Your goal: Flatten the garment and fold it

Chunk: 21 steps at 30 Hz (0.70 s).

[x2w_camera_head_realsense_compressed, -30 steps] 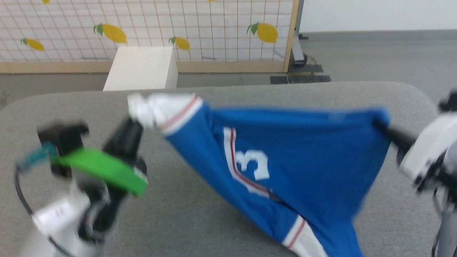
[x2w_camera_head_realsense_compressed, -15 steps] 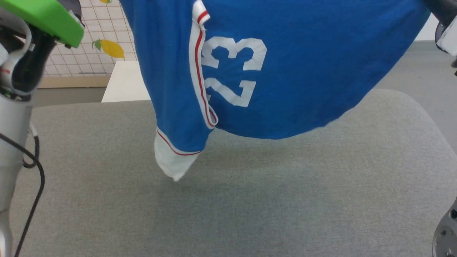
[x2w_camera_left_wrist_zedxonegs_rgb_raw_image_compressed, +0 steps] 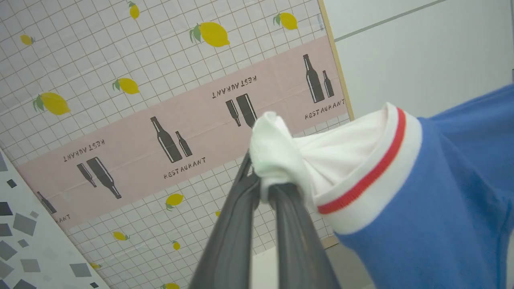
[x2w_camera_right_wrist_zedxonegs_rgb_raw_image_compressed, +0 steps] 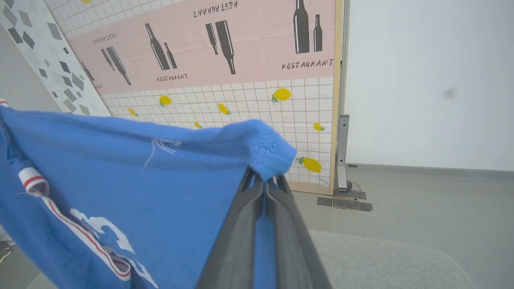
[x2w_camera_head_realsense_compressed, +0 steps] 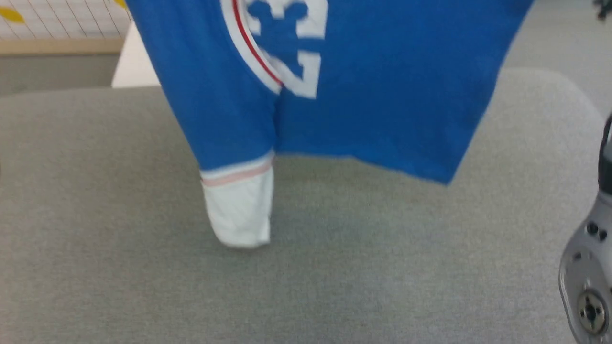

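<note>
Dark fingers of the left gripper (x2w_camera_left_wrist_zedxonegs_rgb_raw_image_compressed: pixel 262 190) pinch shut on a bunched white sleeve (x2w_camera_left_wrist_zedxonegs_rgb_raw_image_compressed: pixel 321 156) of the T-shirt (x2w_camera_head_realsense_compressed: pixel 382 95). The right gripper (x2w_camera_right_wrist_zedxonegs_rgb_raw_image_compressed: pixel 264 184) clamps a stitched blue corner (x2w_camera_right_wrist_zedxonegs_rgb_raw_image_compressed: pixel 269 148). Stretched between them, the shirt hangs above the grey fabric-covered table (x2w_camera_head_realsense_compressed: pixel 119 267). Its other sleeve (x2w_camera_head_realsense_compressed: pixel 239 210) dangles lowest; whether it touches the table I cannot tell.
</note>
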Tool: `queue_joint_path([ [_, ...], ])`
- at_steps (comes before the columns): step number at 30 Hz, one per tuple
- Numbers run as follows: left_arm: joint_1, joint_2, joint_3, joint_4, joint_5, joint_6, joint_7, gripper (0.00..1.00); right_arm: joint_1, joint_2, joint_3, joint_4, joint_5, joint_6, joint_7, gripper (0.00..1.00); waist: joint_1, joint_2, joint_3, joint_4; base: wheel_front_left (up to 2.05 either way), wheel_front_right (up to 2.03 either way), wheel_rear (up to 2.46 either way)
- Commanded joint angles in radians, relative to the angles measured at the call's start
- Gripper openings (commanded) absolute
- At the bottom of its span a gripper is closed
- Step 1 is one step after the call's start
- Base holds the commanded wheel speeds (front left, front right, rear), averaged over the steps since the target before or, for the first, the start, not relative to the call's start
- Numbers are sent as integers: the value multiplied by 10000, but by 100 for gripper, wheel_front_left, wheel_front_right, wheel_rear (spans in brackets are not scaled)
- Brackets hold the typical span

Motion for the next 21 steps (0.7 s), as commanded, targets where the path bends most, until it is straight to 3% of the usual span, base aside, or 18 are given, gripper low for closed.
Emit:
queue_joint_path([
  [1,-517,83,50,137,271,194,-33,0,-459,53,-13,186,-235,-13,-269,0,0,0,1559,-362,0,0,0],
  [7,-2126,-215,287,692,917,928,-538,0,-2266,263,100,1159,-1004,-13,-1749,0,0,0,3030,-550,0,0,0],
  [11,-2972,-348,562,961,1319,1547,-1326,0,-3343,281,180,1874,-1015,-13,-2984,0,0,0,3804,-558,0,0,0],
  [14,-3301,-411,632,1188,1543,1775,-1955,0,-3858,283,383,2470,-970,-13,-3797,0,0,0,4272,-471,0,0,0],
  [18,-3174,-585,640,1648,1408,1681,-2466,0,-3987,284,718,3200,-716,-13,-4269,0,0,0,4703,-281,0,0,0],
  [19,-2505,-804,585,2143,1003,1199,-3133,0,-3440,285,1419,3615,-348,-13,-4420,0,0,0,4993,-26,0,0,0],
  [21,-2091,-803,523,2337,874,976,-3353,0,-3025,285,1703,3619,-121,-13,-4439,0,0,0,4991,44,0,0,0],
])
